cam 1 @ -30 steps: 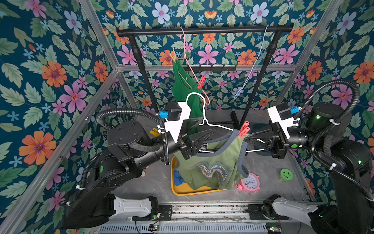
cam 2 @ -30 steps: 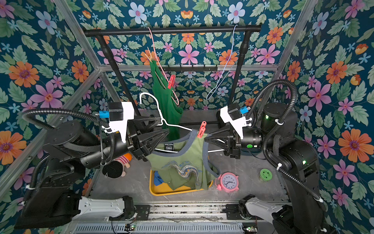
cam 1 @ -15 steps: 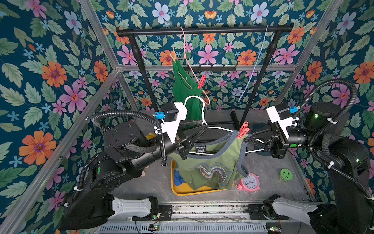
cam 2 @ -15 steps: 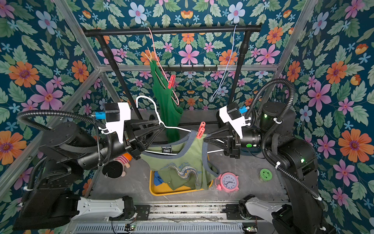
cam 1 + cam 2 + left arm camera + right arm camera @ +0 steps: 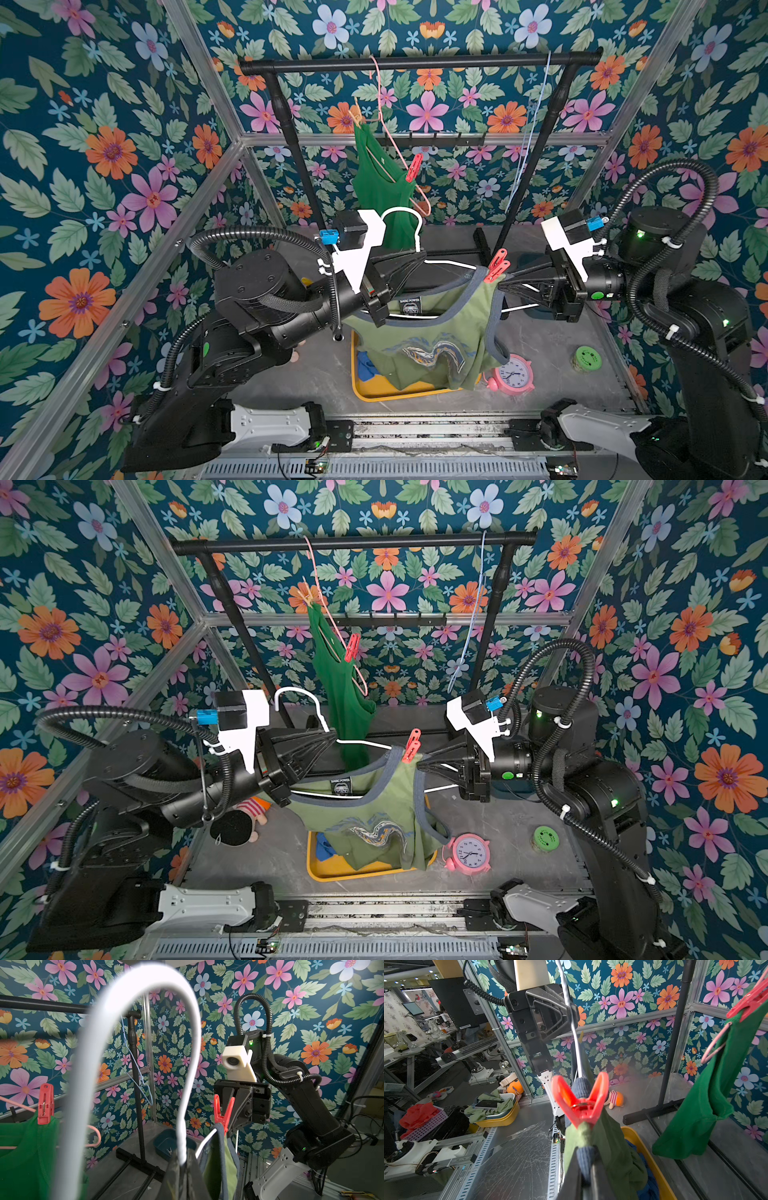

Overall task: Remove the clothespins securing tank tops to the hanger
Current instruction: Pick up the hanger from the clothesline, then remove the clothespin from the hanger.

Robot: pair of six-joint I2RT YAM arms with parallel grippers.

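A white hanger (image 5: 446,262) carries the olive tank top (image 5: 428,345) (image 5: 374,808). A red clothespin (image 5: 497,265) (image 5: 411,746) (image 5: 221,1111) (image 5: 580,1101) pins its grey-trimmed strap to the hanger's right shoulder. My left gripper (image 5: 419,259) (image 5: 332,733) (image 5: 182,1165) is shut on the hanger just below its hook. My right gripper (image 5: 500,286) (image 5: 419,764) (image 5: 585,1167) is shut on the strap right under that clothespin. On the rack, a green tank top (image 5: 382,183) (image 5: 20,1157) hangs from a pink hanger under another red clothespin (image 5: 413,167) (image 5: 45,1103) and a peach one (image 5: 356,117). A blue tank top (image 5: 365,368) lies in the tray.
A yellow tray (image 5: 399,392) sits under the olive top, with a pink alarm clock (image 5: 513,374) and a green disc (image 5: 587,359) to its right. An empty blue hanger (image 5: 528,137) hangs from the black rack (image 5: 415,64). A doll (image 5: 245,816) lies at left, and a dark bin (image 5: 172,1145) stands by the rack's foot.
My left gripper has shut on the white hanger's neck below the hook. The right gripper has stayed shut on the strap.
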